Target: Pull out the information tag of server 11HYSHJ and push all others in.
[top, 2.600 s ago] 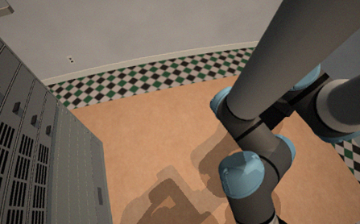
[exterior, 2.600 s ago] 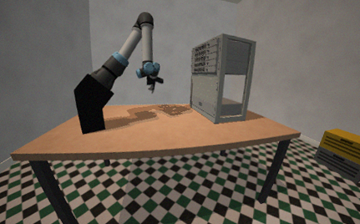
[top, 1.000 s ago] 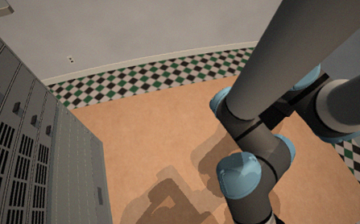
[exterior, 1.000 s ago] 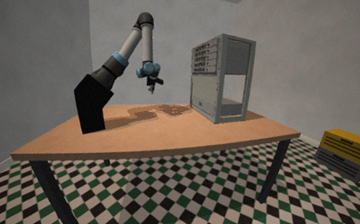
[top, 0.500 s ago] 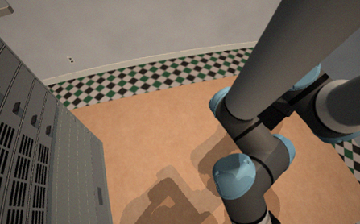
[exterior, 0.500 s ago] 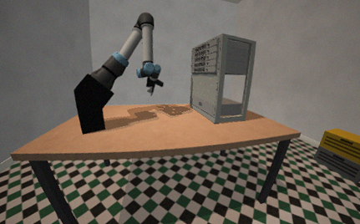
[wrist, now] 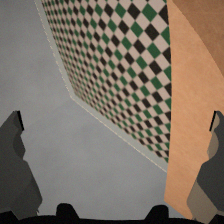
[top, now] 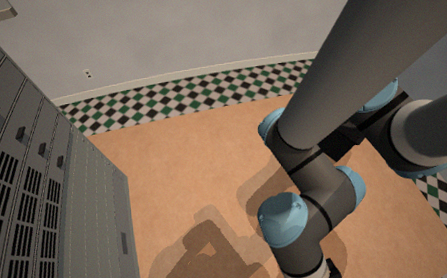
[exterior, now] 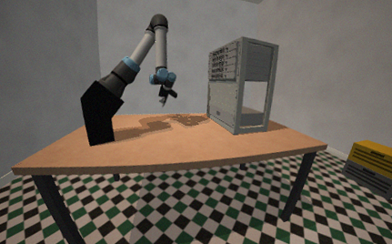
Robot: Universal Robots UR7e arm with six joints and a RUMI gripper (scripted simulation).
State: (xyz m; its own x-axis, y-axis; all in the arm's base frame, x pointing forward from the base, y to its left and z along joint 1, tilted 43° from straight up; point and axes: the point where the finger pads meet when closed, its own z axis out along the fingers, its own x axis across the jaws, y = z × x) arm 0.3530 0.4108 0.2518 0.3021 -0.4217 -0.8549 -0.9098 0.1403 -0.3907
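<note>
Apparently the dark two-jaw gripper [exterior: 163, 100] [wrist: 116, 112], spread wide and holding nothing, hangs over the wooden table [top: 181, 154] [exterior: 192, 140] [wrist: 192, 120], well apart from the upright grey metal server rack [top: 95, 194] [exterior: 241, 87], whose vented fronts the coming reach must approach.

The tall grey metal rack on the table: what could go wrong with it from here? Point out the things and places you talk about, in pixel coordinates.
The tall grey metal rack [exterior: 241, 84] stands upright near the table's far end; a hard push or pull might tip or shift it. The small dark tabs [top: 21, 134] on its front look alike, with no readable print, so the wrong one could get pulled.
</note>
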